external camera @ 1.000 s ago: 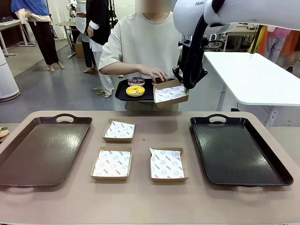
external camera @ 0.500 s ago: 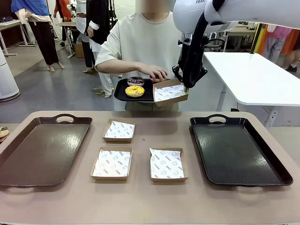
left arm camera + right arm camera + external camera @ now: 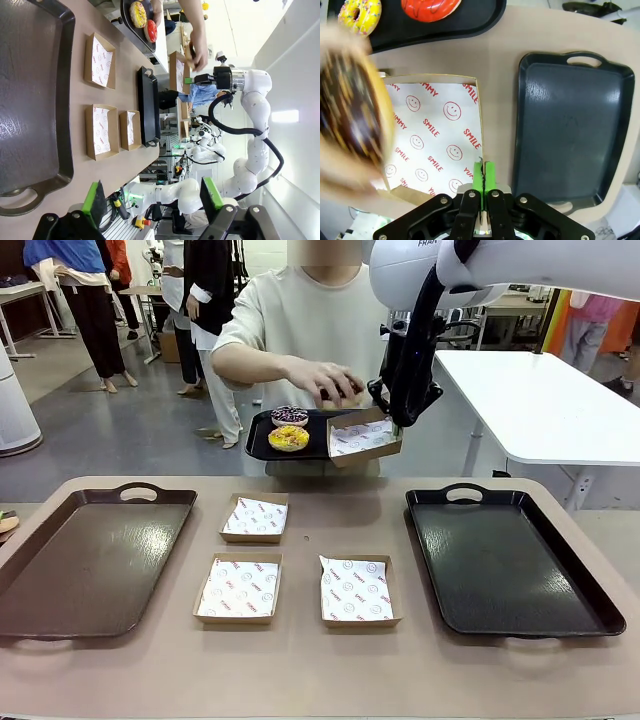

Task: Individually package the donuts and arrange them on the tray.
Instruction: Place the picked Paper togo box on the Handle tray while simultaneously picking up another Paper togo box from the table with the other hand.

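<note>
Right fingers [image 3: 478, 177] clench a paper-lined box [image 3: 435, 135] above the tan table [image 3: 300, 680], left fingers [image 3: 94, 198] spread, white table [image 3: 530, 400] beyond.

I count one purple donut [image 3: 290, 414], one yellow donut [image 3: 288, 437], one red donut [image 3: 430, 7], one chocolate donut [image 3: 347, 115]: four. Four paper-lined boxes [image 3: 238, 588]. One brown tray [image 3: 90, 570] left, one black tray [image 3: 510, 570] right, one small serving tray [image 3: 258, 440] far.

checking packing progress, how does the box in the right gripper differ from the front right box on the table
The held box hangs tilted, rim pinched by the shut right gripper; the table box lies flat, untouched. A person's hand is beside the held box, not the table box. Both: brown card, white printed liner, no donut inside.
</note>
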